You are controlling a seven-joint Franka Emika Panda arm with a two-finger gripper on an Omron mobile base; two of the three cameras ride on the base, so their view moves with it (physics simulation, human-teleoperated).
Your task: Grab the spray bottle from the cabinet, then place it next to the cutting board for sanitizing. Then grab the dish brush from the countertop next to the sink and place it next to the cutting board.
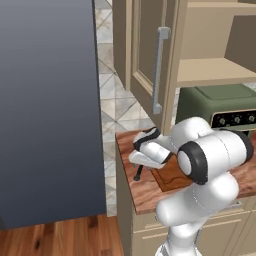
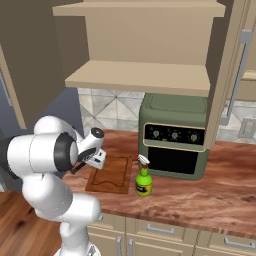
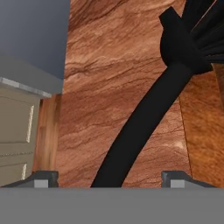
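My gripper (image 3: 109, 178) is open over the left end of the countertop (image 3: 109, 87), its fingertips (image 3: 41, 177) far apart. The dish brush (image 3: 135, 127) runs up between them with its black handle touching neither; its bristled head lies at the edge of the cutting board (image 3: 203, 131). From the left base view the gripper (image 1: 142, 159) hovers just left of the cutting board (image 1: 172, 176), with the brush's end (image 1: 137, 174) below it. The green spray bottle (image 2: 144, 182) stands upright right of the cutting board (image 2: 110, 175). The cabinet (image 2: 140, 77) above is open, its shelf bare.
An olive-green countertop oven (image 2: 175, 135) stands behind the bottle. The cabinet door (image 1: 150, 55) hangs open over the counter's left end. A tall grey fridge (image 1: 47, 110) stands left of the counter, whose left edge drops to the wood floor (image 1: 65, 237).
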